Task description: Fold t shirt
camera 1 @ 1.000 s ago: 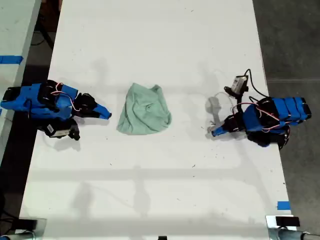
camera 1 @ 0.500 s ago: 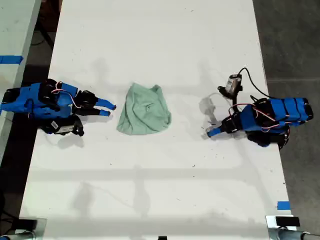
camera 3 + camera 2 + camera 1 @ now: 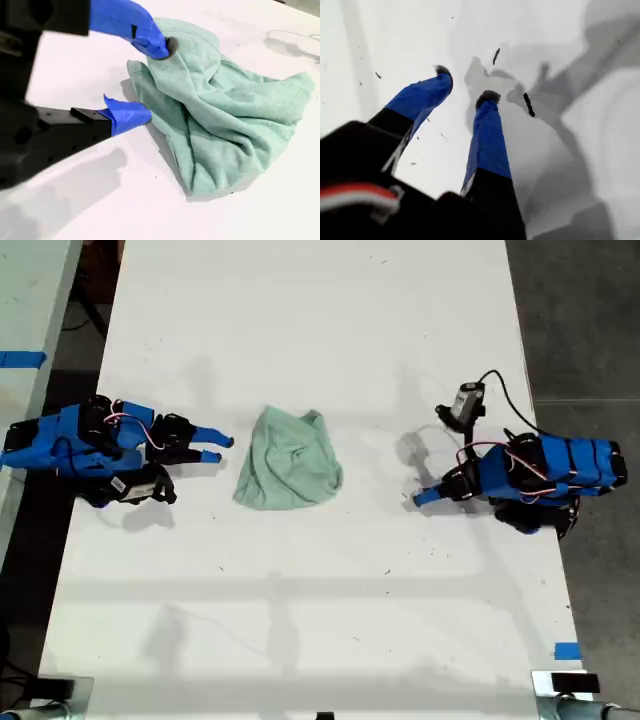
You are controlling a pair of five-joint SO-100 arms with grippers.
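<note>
**Exterior view: crumpled shirt between two arms**

Exterior view, reading from its left: you see my second gripper at the end of the blue arm lying along the table, its two blue fingers spread apart and pointing toward the t shirt. The tips sit just beside the shirt's edge on the exterior view's left. In the second wrist view you can check this closely: my second gripper stands spread, one finger low against the table by the cloth's edge, the other raised in front of the bunched fabric; whether either tip touches the t shirt you cannot tell.

The shirt lies in a wrinkled pale green heap near the middle of the white table, unfolded, with nothing holding it.

Further toward the exterior view's right, well apart from the shirt, my first gripper points toward it, low over the bare tabletop. The first wrist view shows my first gripper with its fingers parted, nothing between them, only the white surface with dark specks and shadows beneath.
</note>
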